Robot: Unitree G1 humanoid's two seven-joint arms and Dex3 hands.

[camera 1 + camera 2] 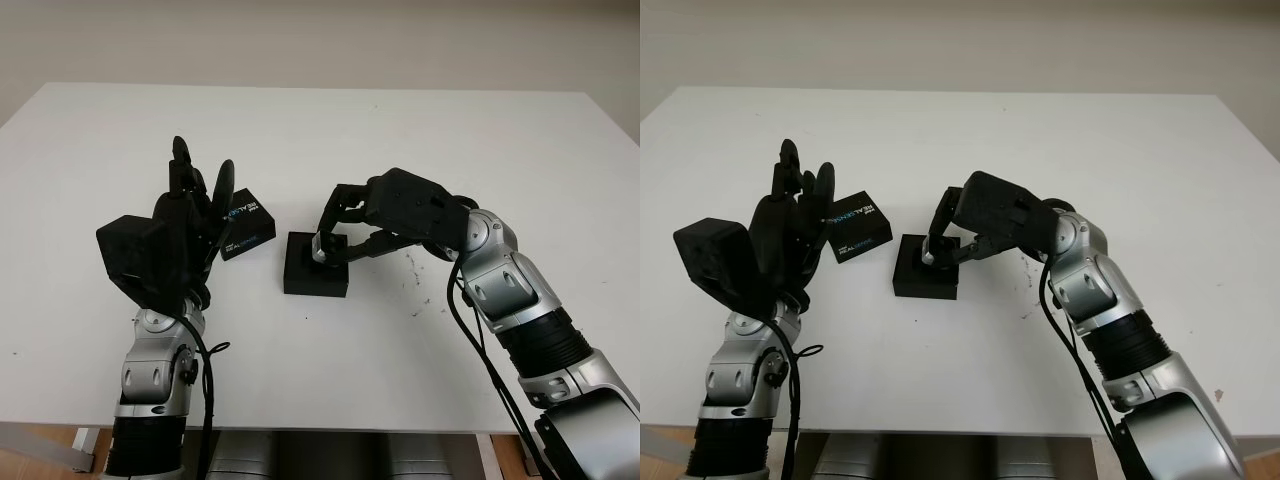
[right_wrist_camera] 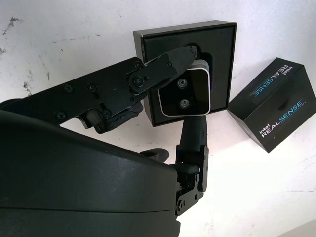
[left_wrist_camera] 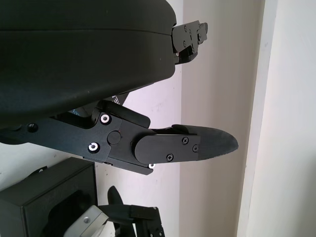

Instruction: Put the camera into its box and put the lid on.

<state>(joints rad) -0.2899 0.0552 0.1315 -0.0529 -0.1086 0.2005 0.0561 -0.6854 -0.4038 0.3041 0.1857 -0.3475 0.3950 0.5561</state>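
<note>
- The camera (image 2: 186,94), a small silver block with a dark glass face, was pinched in the right hand (image 1: 340,235), right over the open black box (image 1: 315,265) mid-table.
- I'd guess it's light and totally rigid, but the smooth metal looked slippery and the lens face shouldn't take knocks, so the short ends were the sane place to hold it.
- The lid (image 1: 245,225), a black sleeve with "RealSense" printed on it, sat just beside the box. Probably stiff cardboard, weighs nothing, best taken by its side walls.
- The left hand (image 1: 190,200) was raised near the lid, open, holding nothing.
- The right wrist view was the one that showed the fingers (image 2: 170,61) on the camera's ends and the box recess under it; from the head views that was mostly blocked by the hand.
</note>
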